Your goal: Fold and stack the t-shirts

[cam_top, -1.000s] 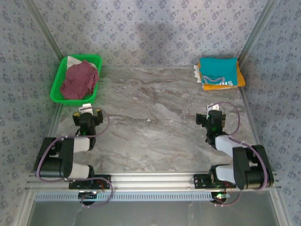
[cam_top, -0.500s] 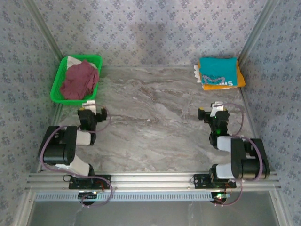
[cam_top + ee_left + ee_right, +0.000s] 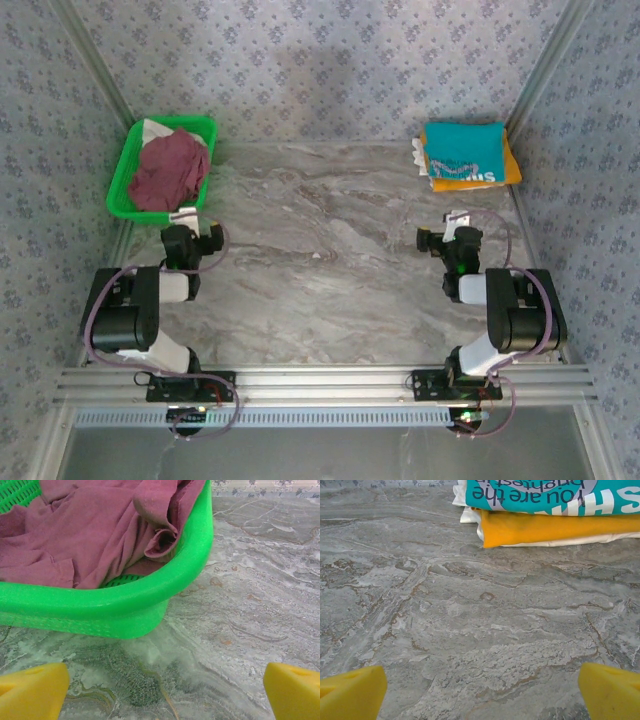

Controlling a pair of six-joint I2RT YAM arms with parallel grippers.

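A crumpled maroon t-shirt (image 3: 165, 170) (image 3: 95, 535) lies in the green basket (image 3: 125, 205) (image 3: 110, 607) at the back left. Folded tees are stacked at the back right: a teal t-shirt with white print (image 3: 462, 150) (image 3: 555, 495) on top, an orange-yellow t-shirt (image 3: 510, 176) (image 3: 545, 527) beneath it, white cloth under that. My left gripper (image 3: 190, 232) (image 3: 165, 690) stands open just in front of the basket's near rim, nothing between its yellow fingertips (image 3: 32, 690). My right gripper (image 3: 453, 232) (image 3: 480, 692) is open over bare table, short of the stack.
The marble table (image 3: 320, 270) runs between the two arms. Patterned walls close in the back and both sides. The basket sits against the left wall and the stack near the right wall.
Both arms have moved their elbows forward and reached their grippers slightly farther from the near edge; the left one has come closer to the basket. Cloth has not moved.
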